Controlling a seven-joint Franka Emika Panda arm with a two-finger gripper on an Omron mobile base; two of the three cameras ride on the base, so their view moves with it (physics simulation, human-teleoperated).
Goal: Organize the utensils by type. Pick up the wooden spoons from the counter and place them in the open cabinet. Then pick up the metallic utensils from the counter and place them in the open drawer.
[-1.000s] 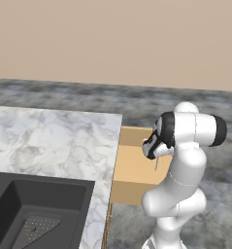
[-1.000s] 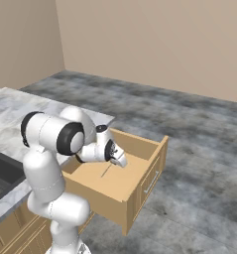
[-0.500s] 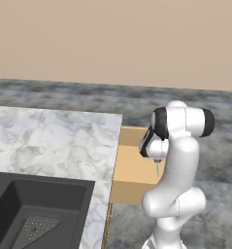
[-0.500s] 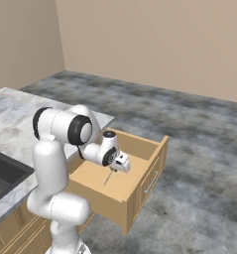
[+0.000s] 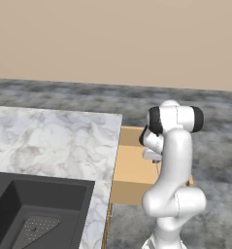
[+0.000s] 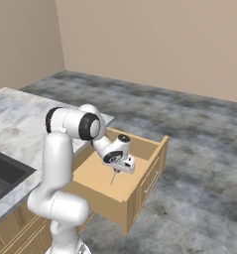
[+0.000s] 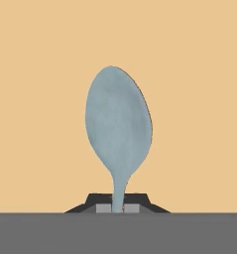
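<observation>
My gripper (image 6: 120,166) is shut on the thin handle of a bluish metallic spoon (image 7: 119,129), one of the metallic utensils. The spoon (image 6: 112,177) hangs handle-down from the fingers, just above the flat bottom of the open drawer (image 6: 94,174). In the hand view its oval bowl stands against the tan drawer floor (image 7: 40,99), with the gripper (image 7: 118,209) at the bottom edge. From the left base view the gripper (image 5: 153,155) sits over the drawer (image 5: 132,168), beside the marbled counter (image 5: 54,143). The wooden spoons and the open cabinet are out of view.
A dark sink basin (image 5: 37,214) is sunk into the counter (image 6: 13,121) at the near left. The drawer juts out from the counter's end over grey stone-patterned floor (image 6: 199,149). Plain beige walls stand behind.
The arm's elbow has swung round and the hand, still holding the spoon, has moved slightly down and toward the drawer's front.
</observation>
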